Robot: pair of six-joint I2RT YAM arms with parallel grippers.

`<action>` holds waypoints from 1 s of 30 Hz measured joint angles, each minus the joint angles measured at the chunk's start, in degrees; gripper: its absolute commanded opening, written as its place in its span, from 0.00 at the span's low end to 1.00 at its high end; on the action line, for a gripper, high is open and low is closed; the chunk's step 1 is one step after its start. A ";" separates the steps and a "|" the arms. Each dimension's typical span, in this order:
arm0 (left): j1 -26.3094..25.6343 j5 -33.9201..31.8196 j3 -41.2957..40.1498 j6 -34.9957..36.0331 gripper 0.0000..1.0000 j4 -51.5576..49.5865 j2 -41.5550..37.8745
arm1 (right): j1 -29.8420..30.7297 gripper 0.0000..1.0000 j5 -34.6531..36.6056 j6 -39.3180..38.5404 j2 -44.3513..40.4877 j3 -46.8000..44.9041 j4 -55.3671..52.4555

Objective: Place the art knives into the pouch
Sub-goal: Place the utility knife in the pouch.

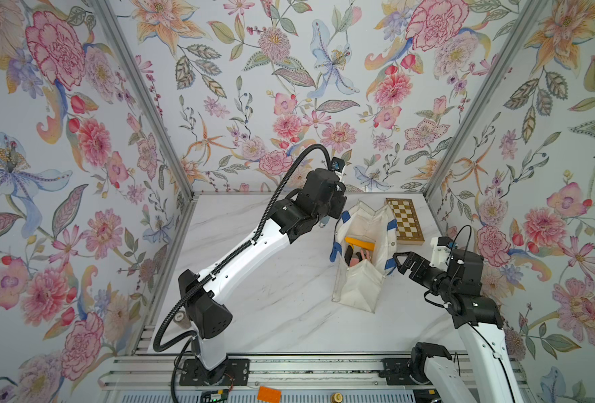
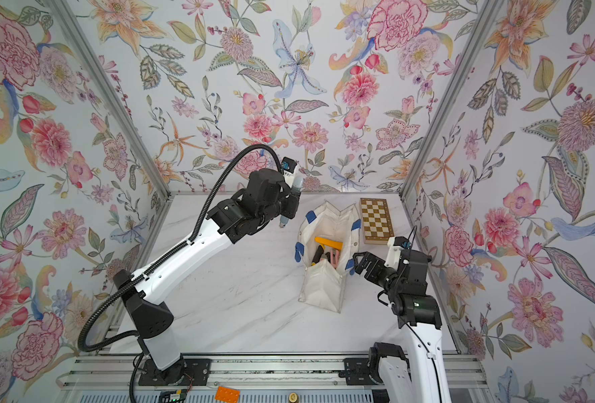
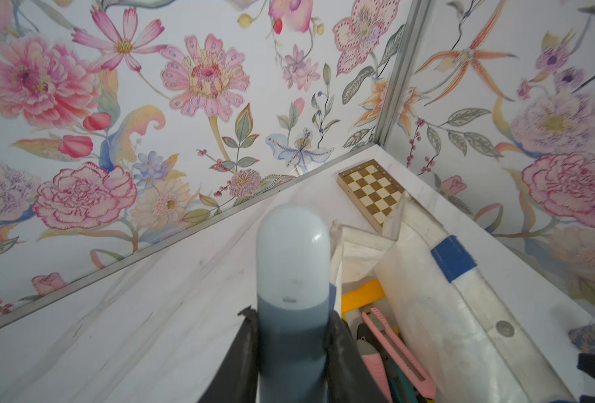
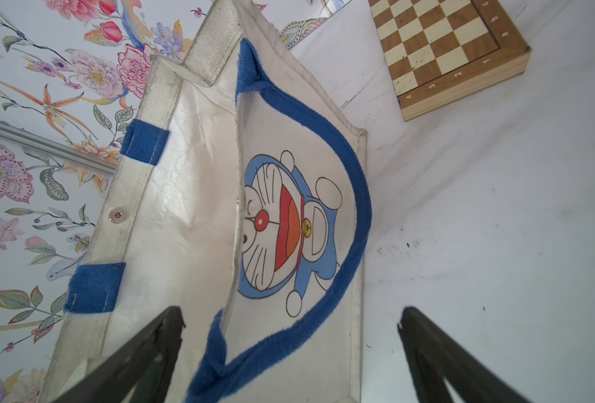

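But for a small can at its near left corner, the table point(image 1: 271, 307) lies bare left of and before the pouch point(image 1: 358, 289), which stands open near the right wall, with the chessboard point(image 1: 404, 219) just beside its far right corner. The knife point(image 3: 292, 265) hangs just outside the pouch's far left corner, gripped by the left jaws. The right jaws gape wide just outside the pouch's printed wall, empty.

Your pouch point(image 4: 198, 209) shows rough white cloth outside, a glossy crinkled lining inside; its straps point(image 4: 360, 209) are fuzzy blue fabric; the chessboard point(image 4: 439, 45) is smooth wood.
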 measured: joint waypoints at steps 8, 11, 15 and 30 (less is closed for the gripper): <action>-1.51 6.56 9.33 -0.09 0.18 0.22 9.05 | -0.26 0.99 0.44 0.00 -0.02 0.00 0.00; -2.12 9.42 9.62 -0.33 0.18 0.04 12.00 | -0.31 0.99 0.63 0.00 -0.02 0.00 0.00; -2.56 12.09 9.64 -0.59 0.33 -0.85 15.10 | -0.31 0.99 0.66 -0.02 -0.02 0.00 0.00; -1.66 0.48 11.41 0.37 0.99 -9.14 18.16 | -0.68 0.99 0.66 -0.02 -0.20 0.00 0.00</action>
